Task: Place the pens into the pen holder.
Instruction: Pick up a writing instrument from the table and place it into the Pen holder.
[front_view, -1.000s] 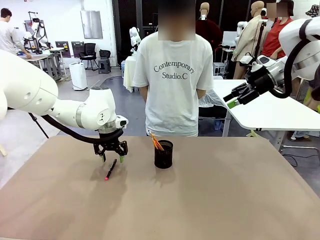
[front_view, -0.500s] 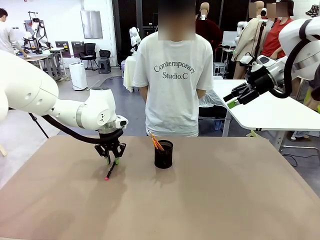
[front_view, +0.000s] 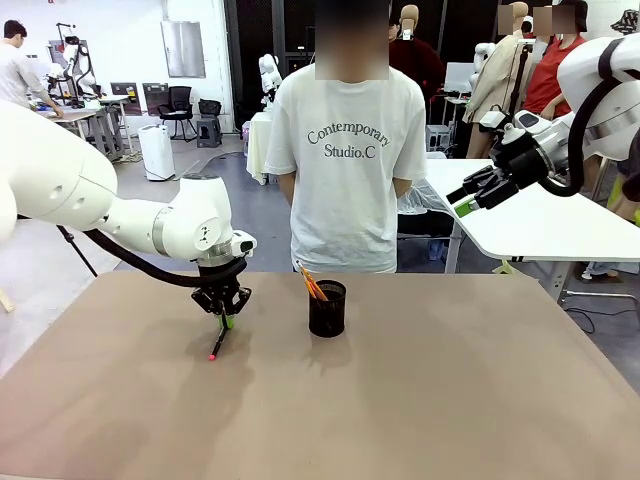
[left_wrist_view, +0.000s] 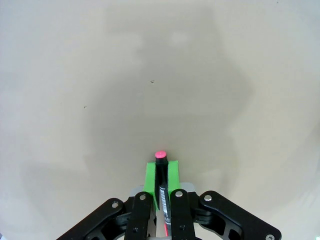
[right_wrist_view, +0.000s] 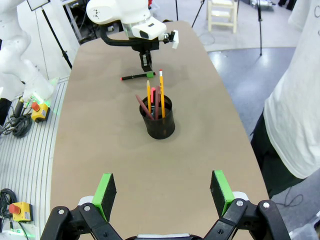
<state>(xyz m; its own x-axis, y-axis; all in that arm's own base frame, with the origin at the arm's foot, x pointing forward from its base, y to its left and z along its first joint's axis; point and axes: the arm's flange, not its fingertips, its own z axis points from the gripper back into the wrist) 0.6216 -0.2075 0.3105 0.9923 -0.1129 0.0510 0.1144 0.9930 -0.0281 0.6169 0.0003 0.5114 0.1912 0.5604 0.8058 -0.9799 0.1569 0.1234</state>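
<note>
Left gripper (front_view: 224, 318) clamps one pen (front_view: 217, 342) (several pens (right_wrist_view: 155, 101) stand in holder (right_wrist_view: 159, 123)).

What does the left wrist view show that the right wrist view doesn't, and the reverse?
Left wrist view: close-up of the green pads clamped on the black pen, its pink end pointing at bare table.
Right wrist view: the pen holder with several pens standing in it, the open right gripper, a person's shirt.
Both: the left gripper shut on the black pen.

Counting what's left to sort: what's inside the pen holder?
Several pens stand in the pen holder: yellow, orange and reddish ones. Their lower ends are hidden by its wall, so the exact count is unclear.
</note>
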